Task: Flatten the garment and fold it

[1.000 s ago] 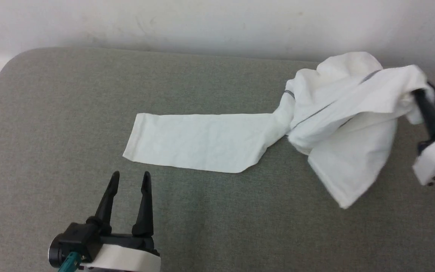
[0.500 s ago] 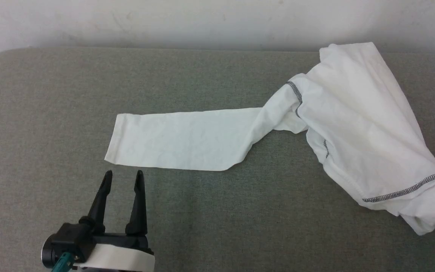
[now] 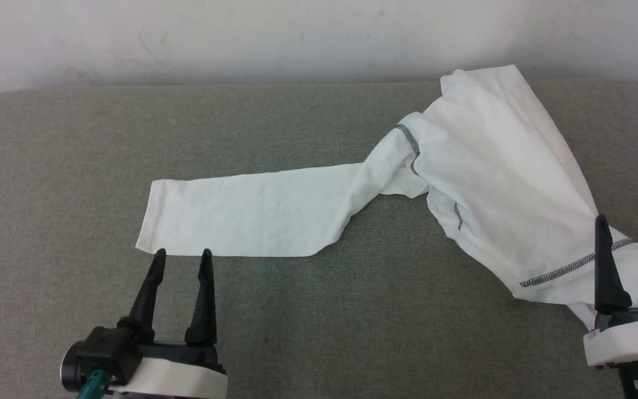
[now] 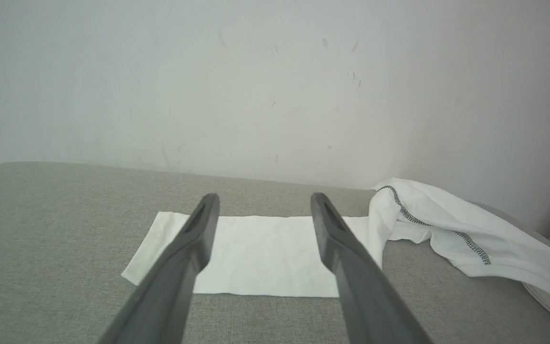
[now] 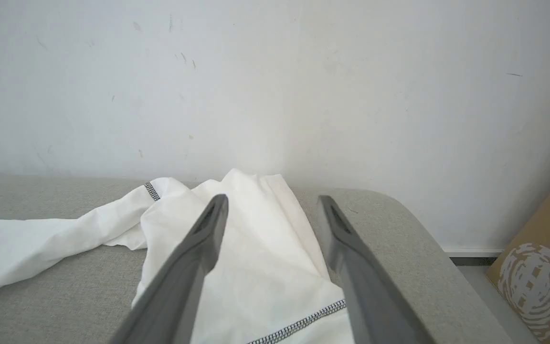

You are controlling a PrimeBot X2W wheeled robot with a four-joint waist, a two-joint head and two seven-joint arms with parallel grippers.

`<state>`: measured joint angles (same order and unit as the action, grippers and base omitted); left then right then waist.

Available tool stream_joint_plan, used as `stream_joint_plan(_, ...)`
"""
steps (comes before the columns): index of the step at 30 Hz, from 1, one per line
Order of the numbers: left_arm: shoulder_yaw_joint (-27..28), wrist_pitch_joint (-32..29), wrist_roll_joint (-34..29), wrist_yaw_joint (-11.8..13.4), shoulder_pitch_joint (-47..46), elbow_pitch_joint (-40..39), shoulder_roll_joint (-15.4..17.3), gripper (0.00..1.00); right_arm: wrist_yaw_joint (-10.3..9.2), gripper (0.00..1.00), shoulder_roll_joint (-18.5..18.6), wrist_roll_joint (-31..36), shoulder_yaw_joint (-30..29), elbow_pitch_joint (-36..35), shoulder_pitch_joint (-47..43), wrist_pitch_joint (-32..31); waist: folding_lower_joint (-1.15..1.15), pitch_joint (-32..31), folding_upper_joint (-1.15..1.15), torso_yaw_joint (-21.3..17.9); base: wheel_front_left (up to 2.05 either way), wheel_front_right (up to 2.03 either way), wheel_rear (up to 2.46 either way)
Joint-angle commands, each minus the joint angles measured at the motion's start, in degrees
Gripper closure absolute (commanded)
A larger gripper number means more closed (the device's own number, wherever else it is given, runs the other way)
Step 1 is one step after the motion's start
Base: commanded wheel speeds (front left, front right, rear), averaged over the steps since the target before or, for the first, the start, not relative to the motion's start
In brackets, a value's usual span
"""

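Looks along the right gripper [image 5: 272, 199], jaws spread wide and gripping nothing. Points over the white garment [image 5: 256, 267], lying rumpled on the grey padded surface [image 5: 399, 248]. Shows a dark stitched seam [image 5: 303, 325] near the bottom edge, a sleeve [image 5: 26, 248] trailing left, a scuffed white wall [image 5: 303, 95] behind and a cardboard box [image 5: 537, 267] at far right.

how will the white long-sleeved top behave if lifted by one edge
The white thin-fabric long-sleeved top is probably floppy: it lies in soft folds. Lifted by one edge, its long sleeve would likely trail. The grey woven surface may drag it.
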<state>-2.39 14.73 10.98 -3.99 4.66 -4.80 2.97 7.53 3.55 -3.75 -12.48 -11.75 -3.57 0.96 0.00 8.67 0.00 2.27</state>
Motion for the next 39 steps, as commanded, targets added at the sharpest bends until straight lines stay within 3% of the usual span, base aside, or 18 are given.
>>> stream_joint_plan(1, 0.0, 0.3, -0.3, -0.3, 0.5, -0.3, -0.1, 0.00, -0.04, 0.00, -0.4, 0.7, 0.7, -0.8, -0.2, 1.9, 0.00, -0.1, 0.00, -0.1, 0.00, 0.00, 0.00)
stream_joint_plan(8, -0.1, 0.3, 0.3, 0.0, 1.7, -0.6, -0.1, 0.00, -0.04, 0.00, -0.7, -4.2, 2.1, 2.9, -3.9, 9.1, 0.00, -0.4, 0.00, -0.1, 0.00, 0.00, 0.00)
stream_joint_plan(15, -0.4, 0.3, -0.7, 0.1, 0.5, -0.7, 0.2, 0.00, -0.04, 0.00, -0.7, -4.1, 2.6, 4.8, -3.3, 10.9, 0.00, 0.3, 0.00, -1.3, 0.00, 0.00, 0.00)
stream_joint_plan(19, -2.4, -0.9, -2.9, -1.0, -4.6, 0.2, 2.5, 0.00, -0.04, 0.00, -0.7, -3.9, 2.9, 4.4, -2.0, 10.9, 0.00, 1.8, 0.00, -2.1, 0.00, 0.00, 0.00)
stream_joint_plan(23, -5.0, -4.6, -4.5, -2.0, -10.6, 1.2, 4.9, 0.00, -0.04, 0.00, -0.7, -3.9, 3.2, 4.4, -1.0, 11.0, 0.00, 3.3, 0.00, -3.0, 0.00, 0.00, 0.00)
stream_joint_plan(30, -14.6, -17.5, -3.7, -3.4, -26.0, 6.8, 8.1, 0.00, -0.04, 0.00, -0.7, -4.6, 3.6, 4.7, 0.9, 11.2, 0.00, 8.3, 0.00, -5.6, 0.00, 0.00, 0.00)
stream_joint_plan(35, -21.9, -25.1, -1.1, -3.5, -31.5, 13.0, 10.9, 0.00, -0.04, 0.00, -0.7, -4.8, 4.3, 4.6, 2.0, 11.4, 0.00, 11.0, 0.00, -7.4, 0.00, 0.00, 0.00)
stream_joint_plan(39, -25.0, -27.6, 1.1, -3.5, -33.6, 15.6, 11.9, 0.00, -0.04, 0.00, -0.7, -5.0, 4.4, 4.7, 2.3, 11.5, 0.00, 11.9, 0.00, -8.2, 0.00, 0.00, 0.00)
